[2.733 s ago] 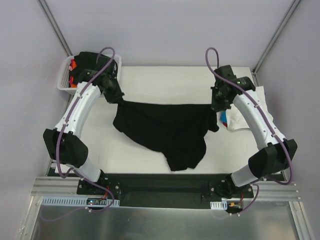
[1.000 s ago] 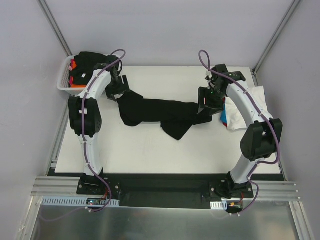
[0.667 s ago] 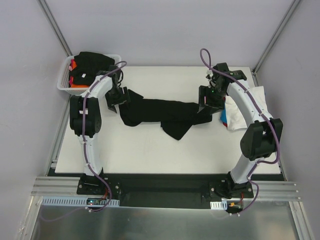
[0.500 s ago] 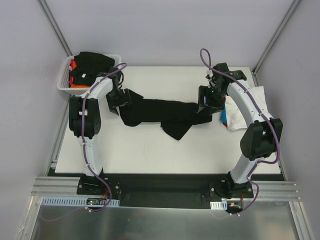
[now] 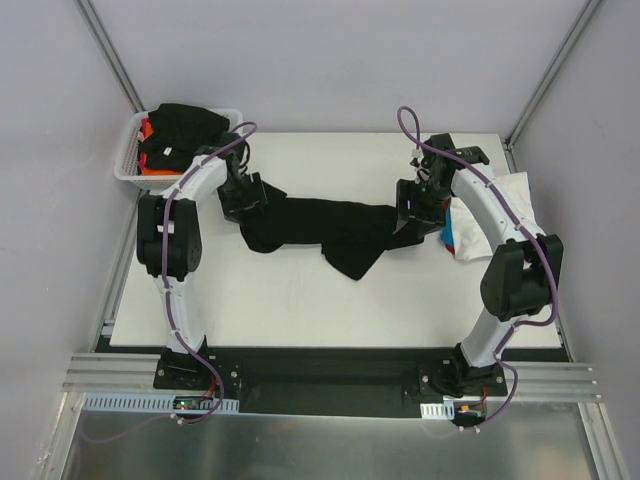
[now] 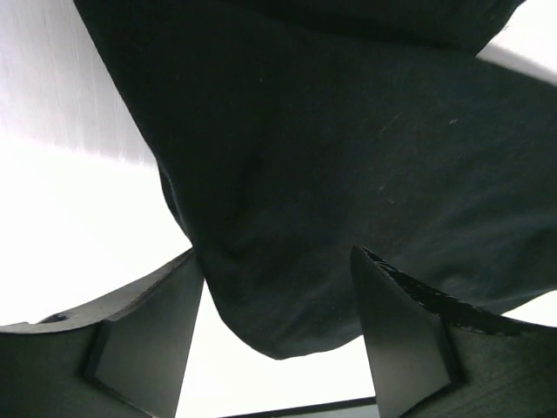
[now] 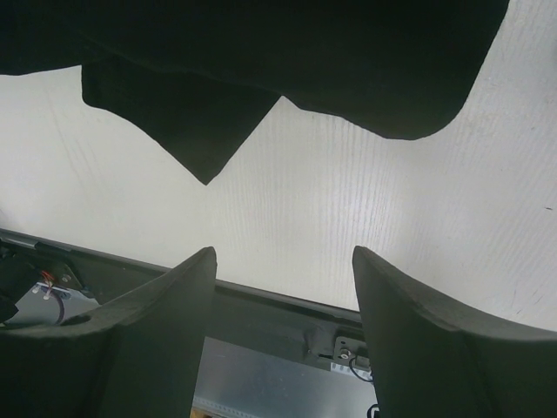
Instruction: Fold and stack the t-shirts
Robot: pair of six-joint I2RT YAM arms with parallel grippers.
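Observation:
A large black t-shirt (image 5: 320, 225) lies bunched in a band across the back half of the table, one flap (image 5: 352, 262) pointing toward the front. My left gripper (image 5: 245, 195) stands over its left end, open; in the left wrist view the shirt's rounded edge (image 6: 287, 322) lies between the spread fingers (image 6: 148, 340) of my left gripper (image 6: 277, 261). My right gripper (image 5: 412, 205) hovers at the shirt's right end, open. In the right wrist view, my right gripper (image 7: 283, 257) holds nothing, and black cloth (image 7: 348, 61) lies beyond its tips.
A white mesh basket (image 5: 128, 160) at the back left corner holds black, red and orange shirts (image 5: 180, 125). A white folded shirt (image 5: 490, 225) with blue and red cloth (image 5: 447, 238) under its edge lies at the right, next to the right arm.
The black shirt, earlier stretched wide between both grippers, now lies gathered in a narrower band. Both grippers have moved lower. Over the last second the left gripper shifted slightly; the shirt stayed still.

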